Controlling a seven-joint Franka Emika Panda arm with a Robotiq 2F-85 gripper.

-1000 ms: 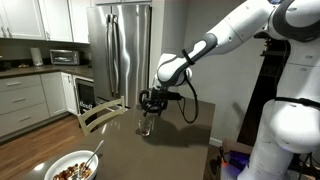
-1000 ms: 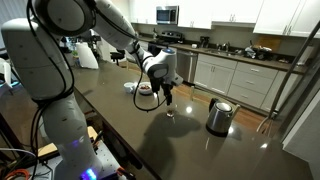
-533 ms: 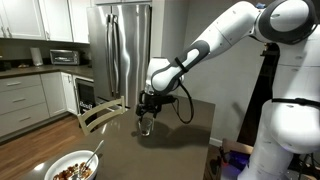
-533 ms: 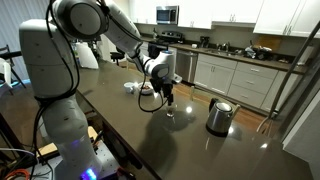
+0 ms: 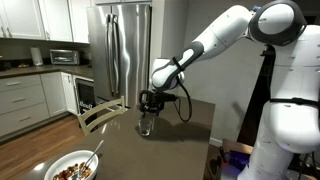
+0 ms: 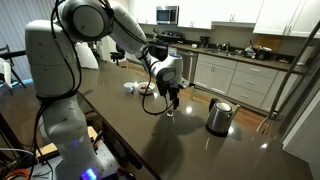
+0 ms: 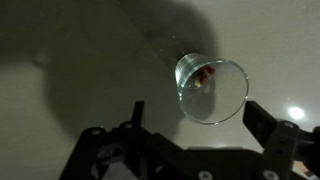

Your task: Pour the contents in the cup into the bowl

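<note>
With the jaws open just above the upright cup (image 7: 210, 88), which stands on the tabletop (image 5: 180, 150) well apart from the bowl (image 5: 72, 168), centre them around it before closing gently, lest it tip.

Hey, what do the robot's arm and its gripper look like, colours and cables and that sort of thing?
The arm is glossy white, built of rounded tubular segments with darker bands at the joints. The gripper is black, with two blocky fingers on open linkages in the wrist view. A thin black cable loops from the wrist. No markings are legible.
</note>
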